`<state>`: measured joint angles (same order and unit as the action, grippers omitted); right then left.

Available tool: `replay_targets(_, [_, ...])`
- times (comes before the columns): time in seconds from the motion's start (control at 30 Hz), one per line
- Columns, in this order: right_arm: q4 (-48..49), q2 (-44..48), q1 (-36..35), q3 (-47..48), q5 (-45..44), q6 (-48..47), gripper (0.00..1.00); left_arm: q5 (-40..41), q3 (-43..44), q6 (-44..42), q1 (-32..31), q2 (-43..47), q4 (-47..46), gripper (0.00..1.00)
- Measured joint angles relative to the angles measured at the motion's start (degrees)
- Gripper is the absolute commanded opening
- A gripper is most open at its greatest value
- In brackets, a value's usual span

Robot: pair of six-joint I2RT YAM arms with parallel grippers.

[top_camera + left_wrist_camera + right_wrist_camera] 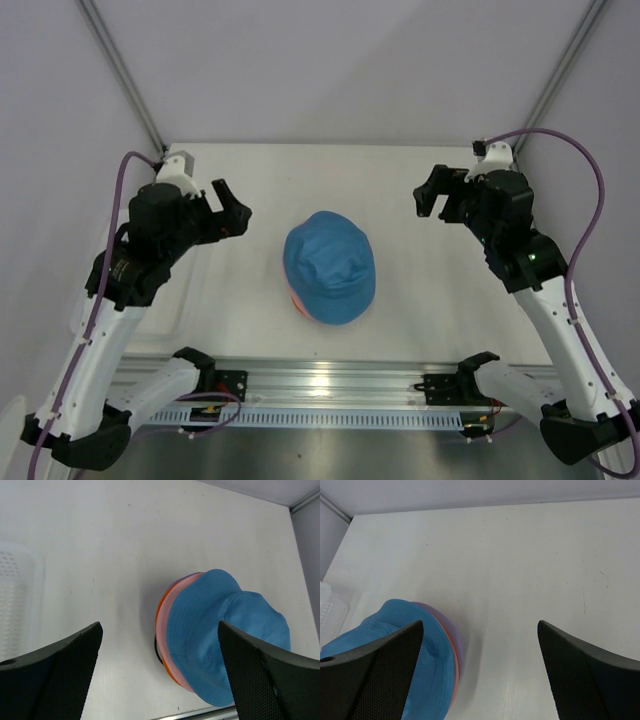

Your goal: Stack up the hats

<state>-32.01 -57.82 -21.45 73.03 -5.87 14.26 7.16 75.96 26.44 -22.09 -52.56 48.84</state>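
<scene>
Stack looks complete: blue hat point(329, 265) tops the pink hat point(164, 630), orange hat point(159, 611) and purple hat point(457, 640), mid-surface point(400, 180) toward the near edge. Left gripper point(232, 205) and right gripper point(428, 195) are both spread wide and empty. Retreat high and don't snag the brims.

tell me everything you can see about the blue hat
The blue hat is soft, floppy sky-blue fabric with a rounded, creased crown, stitched seams and a drooping brim. It sits crown up near the middle of the table, resting on the pink hat, whose edge peeks out beneath. The left gripper and right gripper stand open on either side, clear of it.
</scene>
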Motion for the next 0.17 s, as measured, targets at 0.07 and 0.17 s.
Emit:
replay_targets(0.07, [-0.1,0.9,0.0,-0.2,-0.2,0.0,1.00,-1.5,0.0,0.0,0.5,1.0,-0.3,0.99])
replay_targets(0.17, [-0.2,1.5,0.0,-0.3,-0.3,0.0,0.99,-2.8,0.0,0.0,1.1,2.0,-0.4,0.99])
